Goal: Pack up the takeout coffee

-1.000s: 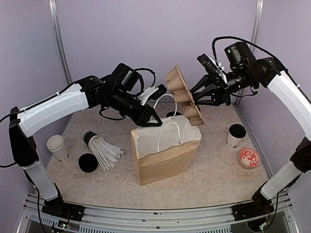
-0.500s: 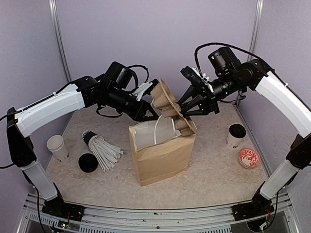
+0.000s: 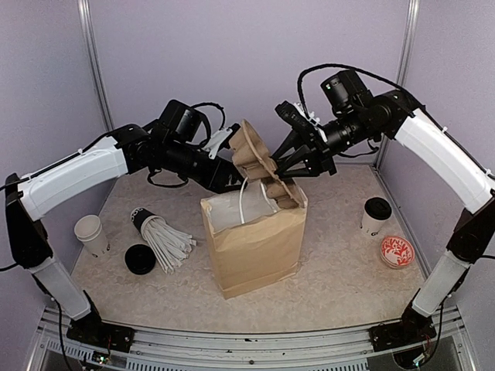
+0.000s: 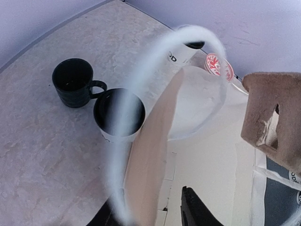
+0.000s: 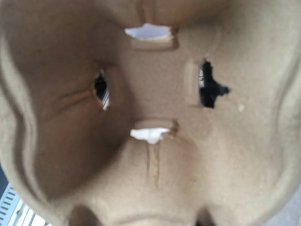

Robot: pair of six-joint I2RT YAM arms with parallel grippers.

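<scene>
"Brown pulp carrier (image 3: 259, 158), what has hold of it?"
"The right pincer (image 3: 280, 164), clamped on its edge, tilting it over the mouth of the paper bag (image 3: 255, 247)."
"And the left pincer (image 4: 149, 214)?"
"Its fingers (image 4: 193, 209) grip the bag's wall."
"The coffee?"
"One lidded takeout cup (image 3: 377, 215) stands on the surface (image 3: 348, 263), well right of and below the right pincer. A second takeout cup (image 4: 120, 113) sits just beyond the left pincer, beside a dark green mug (image 4: 75, 87)."

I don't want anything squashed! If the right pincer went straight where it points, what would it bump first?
The right pincer grips the cardboard cup carrier, so that comes first; beyond it, probably the open mouth of the paper bag, though depth is unclear.
</scene>
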